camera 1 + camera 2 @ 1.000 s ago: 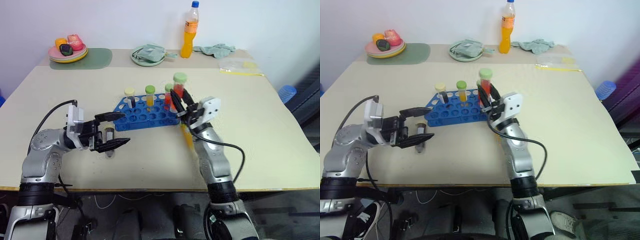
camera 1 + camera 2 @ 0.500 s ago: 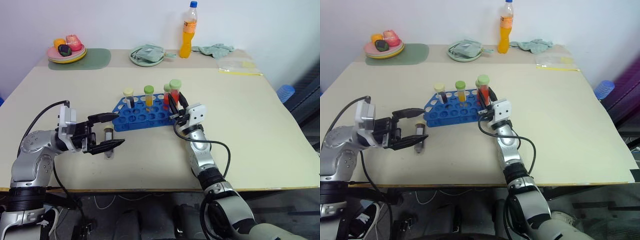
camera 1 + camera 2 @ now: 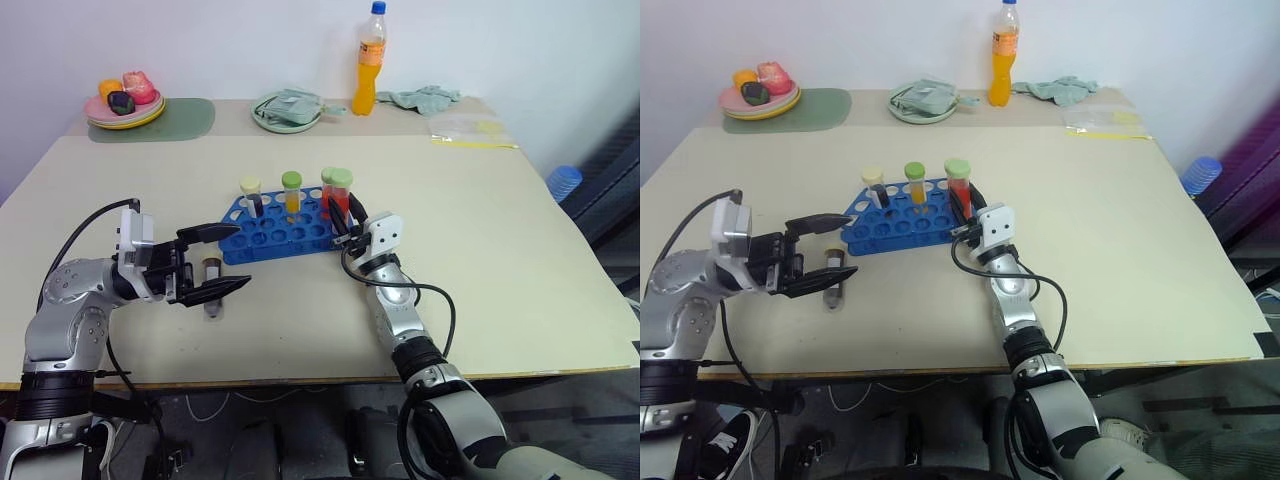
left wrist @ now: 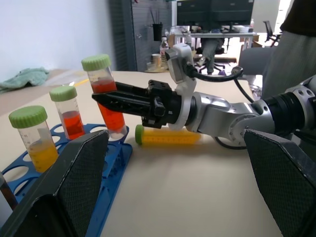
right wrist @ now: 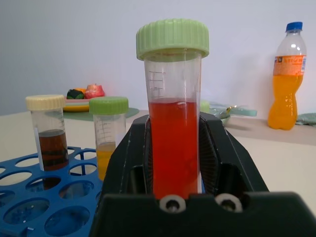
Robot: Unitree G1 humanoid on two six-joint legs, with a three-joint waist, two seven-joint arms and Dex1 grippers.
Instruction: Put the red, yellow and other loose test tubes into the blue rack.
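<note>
The red tube [image 5: 174,133] is clear plastic with a pale green screw cap, mostly full of red liquid. It stands upright, cap up, at the right end of the blue rack [image 3: 275,232]. The right claw [image 4: 114,102] is clamped on it, forearm low over the table [image 3: 500,230]. The left claw [image 3: 222,262] hangs spread wide, level, pointing right, around a brown tube [image 3: 211,283] lying flat.

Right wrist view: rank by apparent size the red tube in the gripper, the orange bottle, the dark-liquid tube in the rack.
1. Red tube, largest, though it sits closest to the camera in the right gripper.
2. Orange bottle.
3. Dark-liquid tube.
Bottle and dark tube look close in size; distance makes that order unsure.
</note>
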